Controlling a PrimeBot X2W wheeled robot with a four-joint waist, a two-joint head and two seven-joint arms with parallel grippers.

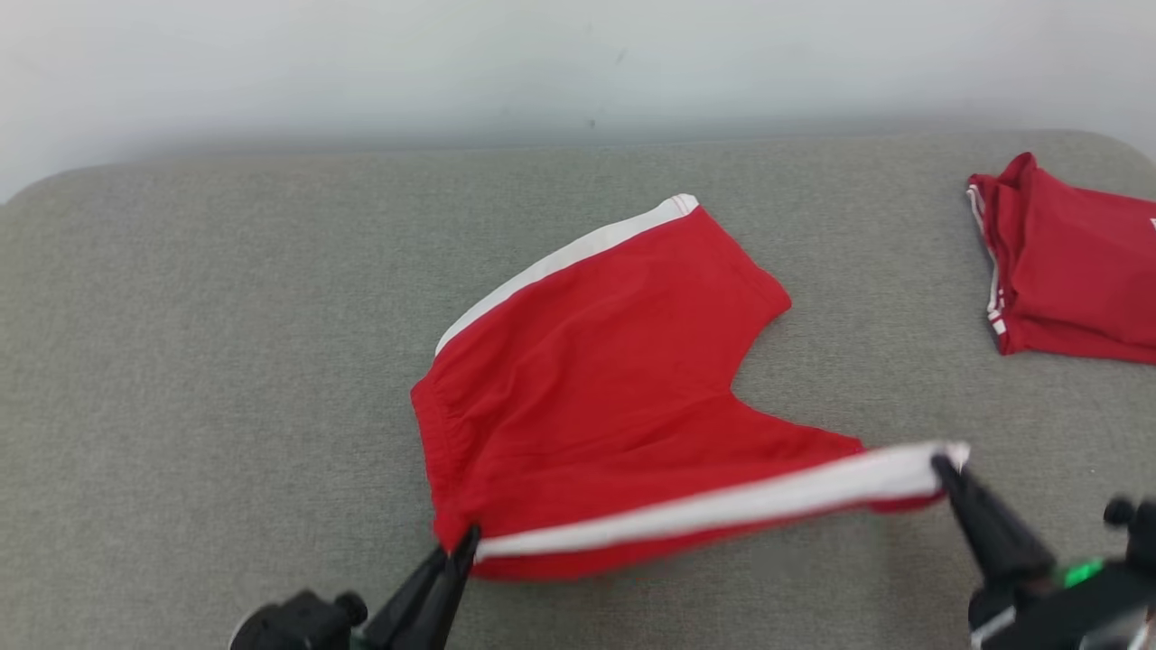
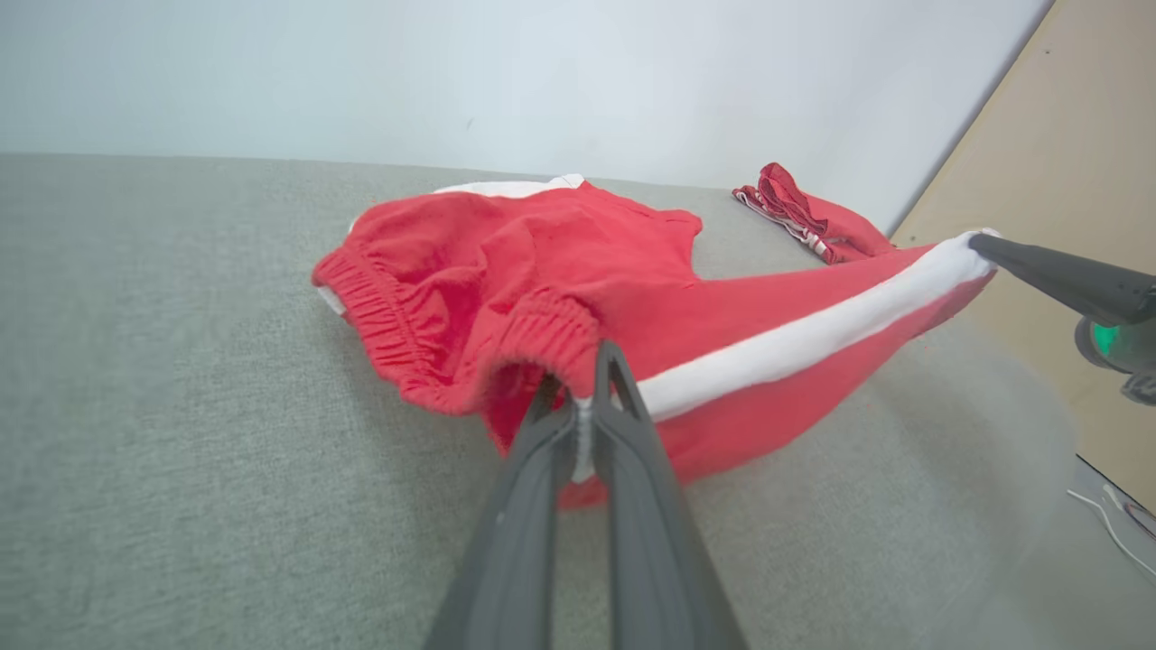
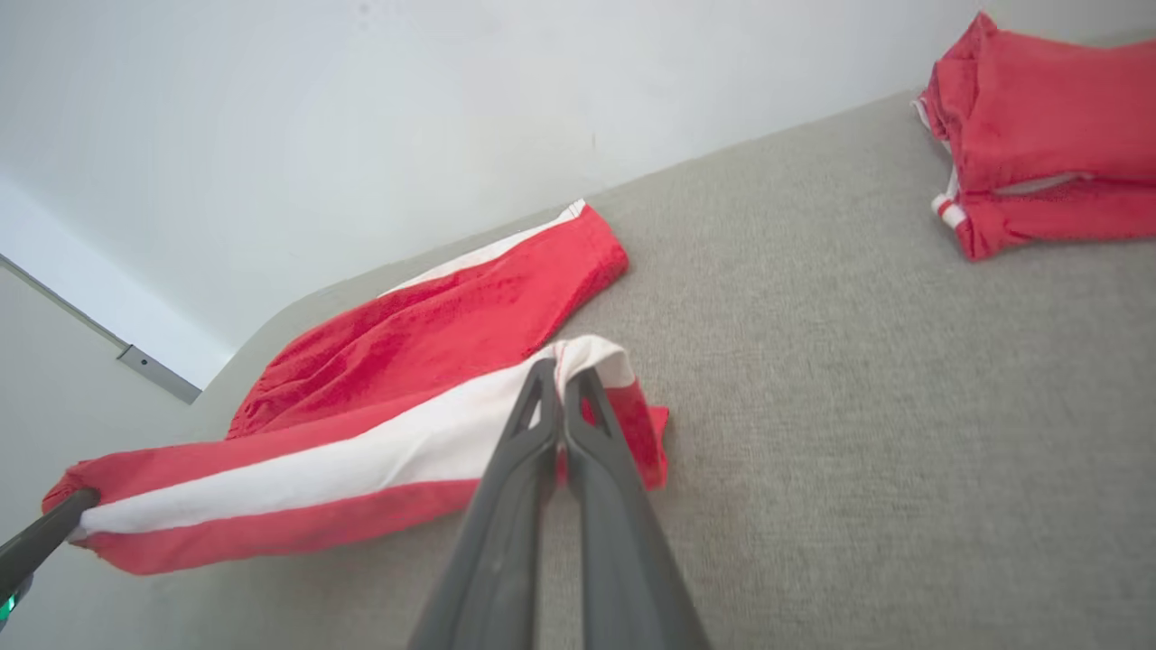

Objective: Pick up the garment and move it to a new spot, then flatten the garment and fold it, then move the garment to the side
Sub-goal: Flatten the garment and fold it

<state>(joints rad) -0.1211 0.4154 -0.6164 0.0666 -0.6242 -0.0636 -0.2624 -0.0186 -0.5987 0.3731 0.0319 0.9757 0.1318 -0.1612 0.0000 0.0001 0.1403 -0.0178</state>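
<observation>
The garment [image 1: 596, 379] is a pair of red shorts with white side stripes, spread on the grey fabric surface [image 1: 226, 361]. Its near edge is lifted and pulled taut between both grippers. My left gripper [image 1: 465, 540] is shut on the waistband corner at the lower left; the left wrist view shows the garment [image 2: 506, 271] pinched in that gripper [image 2: 587, 384] by the elastic hem. My right gripper [image 1: 944, 465] is shut on the leg hem at the white stripe. In the right wrist view the gripper [image 3: 560, 372] clamps the garment [image 3: 361, 451] there.
A second red garment [image 1: 1075, 262], folded, lies at the far right of the surface, also seen as the folded garment [image 3: 1048, 135]. A pale wall [image 1: 578, 63] rises behind the surface. Bare grey fabric stretches to the left and in front.
</observation>
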